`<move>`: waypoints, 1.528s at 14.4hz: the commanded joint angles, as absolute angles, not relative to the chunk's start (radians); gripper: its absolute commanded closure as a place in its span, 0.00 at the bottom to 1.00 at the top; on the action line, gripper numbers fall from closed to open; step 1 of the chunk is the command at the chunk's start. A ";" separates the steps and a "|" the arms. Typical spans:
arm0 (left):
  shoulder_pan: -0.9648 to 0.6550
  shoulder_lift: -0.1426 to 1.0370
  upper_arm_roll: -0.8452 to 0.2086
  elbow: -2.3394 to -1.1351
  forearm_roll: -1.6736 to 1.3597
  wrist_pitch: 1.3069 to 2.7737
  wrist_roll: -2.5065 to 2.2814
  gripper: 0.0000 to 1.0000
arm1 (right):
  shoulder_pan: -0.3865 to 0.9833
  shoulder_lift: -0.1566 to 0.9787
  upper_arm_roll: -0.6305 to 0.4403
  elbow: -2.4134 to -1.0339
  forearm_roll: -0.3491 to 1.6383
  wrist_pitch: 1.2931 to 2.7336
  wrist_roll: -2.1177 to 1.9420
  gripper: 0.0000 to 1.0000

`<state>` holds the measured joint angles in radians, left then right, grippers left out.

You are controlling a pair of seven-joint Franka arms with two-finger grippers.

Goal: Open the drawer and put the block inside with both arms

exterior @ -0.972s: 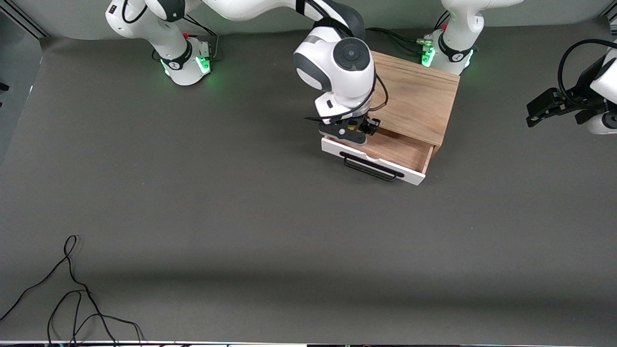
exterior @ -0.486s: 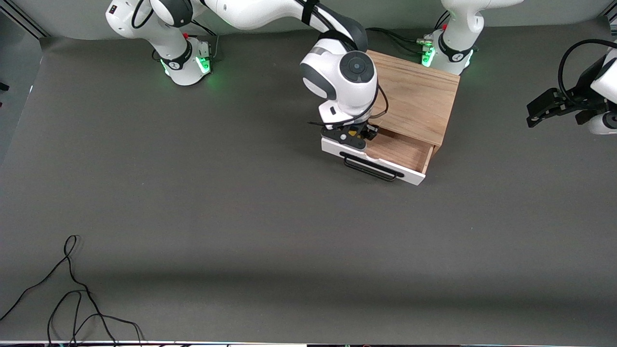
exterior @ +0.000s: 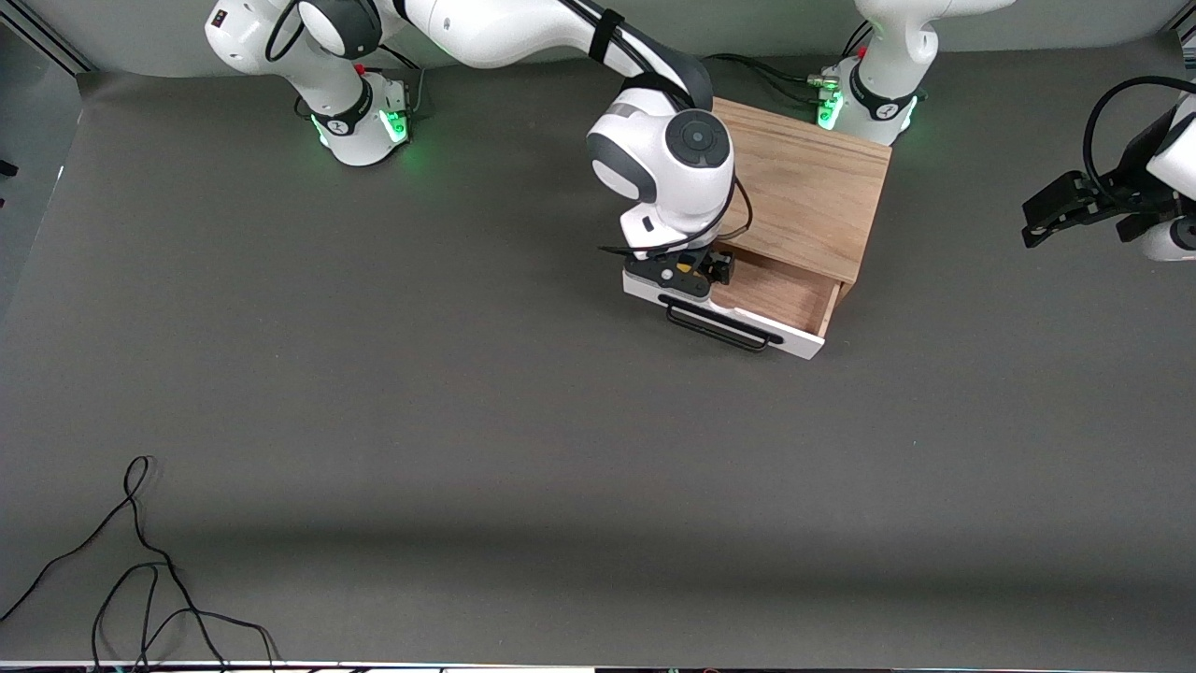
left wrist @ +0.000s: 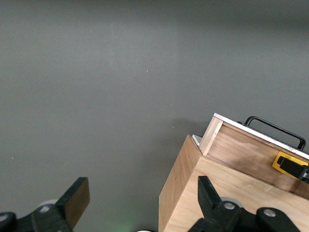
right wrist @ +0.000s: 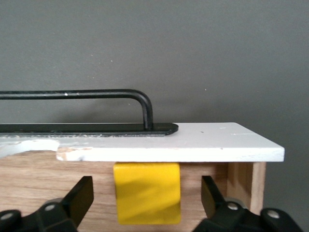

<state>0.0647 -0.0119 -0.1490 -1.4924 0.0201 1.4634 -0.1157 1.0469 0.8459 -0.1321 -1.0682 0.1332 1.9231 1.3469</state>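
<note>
Block (right wrist: 147,192) between parted jaws (seemingly untouched), in drawer (right wrist: 193,145)

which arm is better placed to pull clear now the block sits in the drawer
Right. The right gripper is open inside the drawer, its fingers apart from the block on either side, so it looks free to lift out. The left gripper waits open, high over the table.

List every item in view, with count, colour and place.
cabinet: one, light oak, on the table by the left arm's base.
drawer: one, wood with white front and black handle, pulled open.
block: one, yellow, inside the drawer against its front panel.
cable: one, black, at the table edge nearest the front camera.
right pincer: one, black, open, down in the drawer around the block.
left pincer: one, black, open, waiting high over the table.
</note>
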 commanded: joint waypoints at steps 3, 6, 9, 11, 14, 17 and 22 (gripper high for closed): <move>0.069 -0.017 -0.149 -1.491 0.014 1.474 -0.114 0.00 | 0.984 0.691 -0.150 -1.069 0.115 1.867 1.298 0.00; 0.069 -0.020 -0.149 -1.493 0.014 1.474 -0.114 0.00 | 0.847 0.548 -0.141 -1.089 0.123 1.731 1.166 0.00; 0.069 -0.018 -0.149 -1.491 0.014 1.474 -0.114 0.00 | 0.688 0.347 -0.143 -1.260 0.118 1.726 0.967 0.00; 0.069 -0.018 -0.150 -1.491 0.014 1.474 -0.114 0.00 | 0.568 0.225 -0.143 -1.377 0.123 1.724 0.786 0.00; 0.069 -0.018 -0.149 -1.491 0.015 1.474 -0.114 0.00 | 0.395 0.070 -0.147 -1.540 0.121 1.723 0.538 0.00; 0.064 -0.017 -0.153 -1.493 0.018 1.503 -0.117 0.00 | 0.261 -0.027 -0.150 -1.644 0.107 1.712 0.320 0.00; 0.071 -0.009 -0.149 -1.511 0.017 1.514 -0.129 0.00 | 0.176 -0.022 -0.144 -1.640 0.051 1.658 0.172 0.00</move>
<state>0.0654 -0.0059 -0.1472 -1.4979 0.0201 1.5024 -0.1164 0.1932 -0.0207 -0.1617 -1.6326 0.0730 1.6659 0.2056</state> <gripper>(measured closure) 0.000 0.000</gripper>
